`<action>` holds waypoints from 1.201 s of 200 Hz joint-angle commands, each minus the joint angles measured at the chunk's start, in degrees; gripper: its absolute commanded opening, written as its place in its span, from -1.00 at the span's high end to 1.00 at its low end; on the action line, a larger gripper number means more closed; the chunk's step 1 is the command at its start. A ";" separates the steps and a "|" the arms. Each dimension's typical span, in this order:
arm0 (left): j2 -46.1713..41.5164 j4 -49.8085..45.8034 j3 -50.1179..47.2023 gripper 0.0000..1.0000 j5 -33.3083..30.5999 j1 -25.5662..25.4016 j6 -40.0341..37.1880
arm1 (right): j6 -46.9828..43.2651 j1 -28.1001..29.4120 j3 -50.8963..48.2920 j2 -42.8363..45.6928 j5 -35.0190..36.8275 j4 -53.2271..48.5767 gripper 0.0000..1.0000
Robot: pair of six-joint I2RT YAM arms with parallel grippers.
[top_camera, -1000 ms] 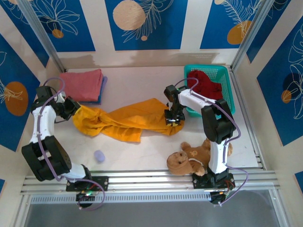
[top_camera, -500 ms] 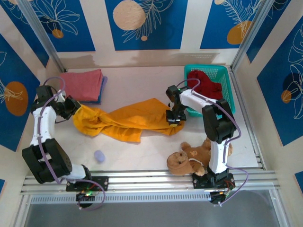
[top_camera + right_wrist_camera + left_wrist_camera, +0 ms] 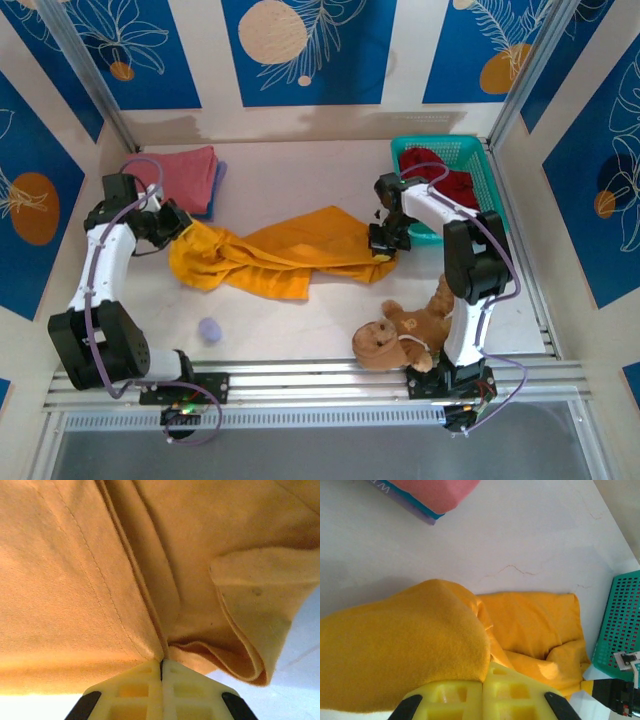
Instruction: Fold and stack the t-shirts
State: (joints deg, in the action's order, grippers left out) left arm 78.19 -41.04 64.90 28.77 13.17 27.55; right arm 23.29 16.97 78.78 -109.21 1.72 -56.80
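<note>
- Two grippers, each clamped on cloth: the left gripper [image 3: 483, 680] has its jaws pressed together over a bunched fold at one end of the mustard-orange t-shirt [image 3: 270, 255]. The right gripper [image 3: 161, 662] pinches a seamed edge at the opposite end, its jaws meeting the same way.
- Between the two grips the shirt runs as a twisted, rumpled band across the middle of the top view. Most of it rests on the table [image 3: 300, 320].
- Upper left: the salmon-pink t-shirt [image 3: 175, 178] lies folded on the blue t-shirt [image 3: 219, 183], just beside the left gripper.
- Upper right: the dark red t-shirt [image 3: 462, 188] is heaped in the teal basket [image 3: 440, 143], close behind the right arm.
- Lower right: a teddy bear [image 3: 400, 335] lies near the right arm's base. A small lilac object [image 3: 209, 329] sits left of centre.
- Likely faults:
  - Each pinch may hold several layers, so spreading could leave the shirt twisted rather than flat.
  - A thin edge grip may slip under tension.
  - Dragged cloth could snag the basket, or sweep the folded pair or the teddy bear out of place.
</note>
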 commanded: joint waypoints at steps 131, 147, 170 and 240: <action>-3.79 -5.16 26.18 1.00 -2.84 -0.91 7.03 | 5.13 2.65 13.91 25.87 -2.68 -8.50 1.00; -3.73 -3.93 30.68 1.00 -3.05 -0.87 9.13 | 5.79 2.50 17.88 28.66 -1.58 -8.10 1.00; -3.39 -2.72 37.10 1.00 -3.06 -0.90 10.78 | 6.25 3.03 22.23 32.56 1.74 -5.60 1.00; -3.08 -3.93 57.03 1.00 -8.23 -0.93 7.55 | -2.25 15.24 24.22 45.90 19.63 11.14 1.00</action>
State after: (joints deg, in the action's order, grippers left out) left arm 76.01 -45.43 116.84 23.22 12.49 36.51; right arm 25.41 28.88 101.58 -66.28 12.80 -52.64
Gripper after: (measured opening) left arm 0.045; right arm 0.060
